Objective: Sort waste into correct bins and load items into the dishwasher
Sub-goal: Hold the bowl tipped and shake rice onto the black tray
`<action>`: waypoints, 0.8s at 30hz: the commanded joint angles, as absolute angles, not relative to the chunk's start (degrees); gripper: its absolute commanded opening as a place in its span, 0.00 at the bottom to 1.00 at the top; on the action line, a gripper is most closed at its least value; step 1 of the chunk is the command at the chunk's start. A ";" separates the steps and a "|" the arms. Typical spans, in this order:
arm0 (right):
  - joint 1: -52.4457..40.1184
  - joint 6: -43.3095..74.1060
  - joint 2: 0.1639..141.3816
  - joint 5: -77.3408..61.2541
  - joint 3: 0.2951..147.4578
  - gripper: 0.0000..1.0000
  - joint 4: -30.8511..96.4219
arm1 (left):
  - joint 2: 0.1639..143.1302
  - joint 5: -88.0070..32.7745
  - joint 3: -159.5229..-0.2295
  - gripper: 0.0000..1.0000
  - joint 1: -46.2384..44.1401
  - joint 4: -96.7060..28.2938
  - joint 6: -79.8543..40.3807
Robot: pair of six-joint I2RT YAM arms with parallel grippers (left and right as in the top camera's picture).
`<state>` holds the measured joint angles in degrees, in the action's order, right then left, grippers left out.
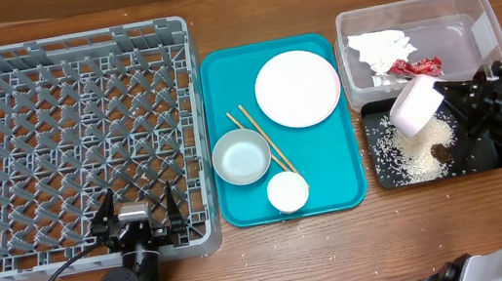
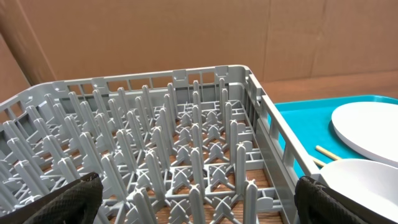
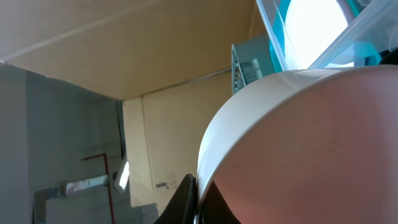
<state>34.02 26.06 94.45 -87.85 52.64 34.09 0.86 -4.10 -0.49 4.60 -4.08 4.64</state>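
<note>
White bowl (image 1: 415, 107) gripped by right hand (image 1: 442, 99), tilted above black tray (image 1: 479, 163). Left hand (image 1: 139, 216) open, parked at rack (image 1: 70, 44) edge.

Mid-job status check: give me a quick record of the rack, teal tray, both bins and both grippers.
dish rack: nothing loaded
teal tray: plate, grey-blue bowl, small white cup, chopsticks
clear tub: napkin, red wrapper
black tray: rice, brown lump
right gripper: holds white bowl tilted over the black tray
left gripper: open, holding nothing, at the rack's near wall
</note>
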 commanded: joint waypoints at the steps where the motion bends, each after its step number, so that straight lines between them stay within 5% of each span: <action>1: 32.05 23.97 92.14 -87.35 52.53 0.04 33.87 | 0.27 -4.32 -0.27 1.00 4.82 -4.12 4.29; 13: 30.13 21.08 82.52 -61.36 52.58 0.04 40.10 | 0.25 -4.32 -0.27 1.00 4.82 -4.12 4.29; 24: 16.75 20.95 72.90 -32.14 53.39 0.04 41.76 | 0.27 -4.32 -0.27 1.00 4.82 -4.12 4.29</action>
<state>19.68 21.80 74.37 -42.59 52.62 41.91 0.86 -4.10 -0.49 4.60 -4.08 4.64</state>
